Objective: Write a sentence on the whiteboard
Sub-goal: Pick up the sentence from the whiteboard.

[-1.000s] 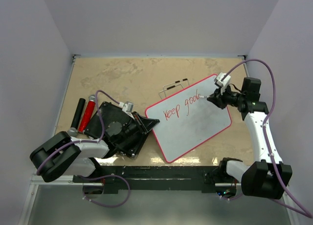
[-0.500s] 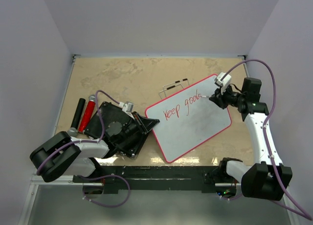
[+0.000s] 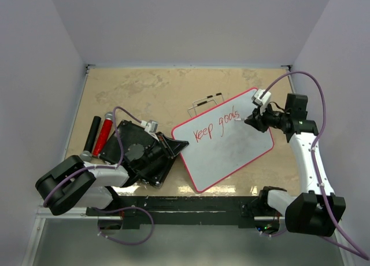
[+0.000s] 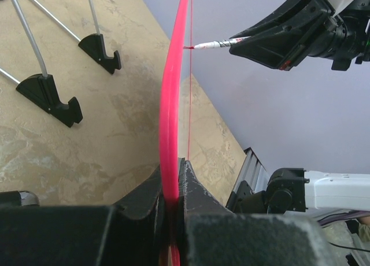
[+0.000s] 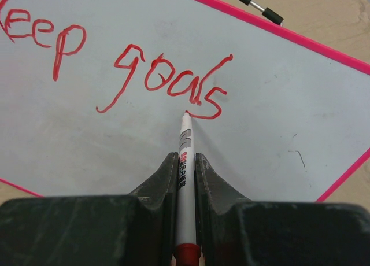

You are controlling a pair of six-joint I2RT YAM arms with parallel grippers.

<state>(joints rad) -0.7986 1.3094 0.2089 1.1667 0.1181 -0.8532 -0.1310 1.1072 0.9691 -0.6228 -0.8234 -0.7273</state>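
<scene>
On the counter [image 3: 144,92] the whiteboard [image 3: 231,153] lies slanted, right of centre, with its left rim pinched by the left tool [image 4: 172,172]. The right tool [image 5: 185,161] is clamped on a red marker [image 5: 184,133] (tip touching the board). The sentence [image 5: 124,75] has just gained its "s": "Keep goals" is written, so most of it probably remains.

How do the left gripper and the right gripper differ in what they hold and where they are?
The left gripper clamps the red rim of the whiteboard; the right gripper holds a marker. The left gripper is at the board's left edge; the right gripper is over its far right part. Both are shut.
</scene>
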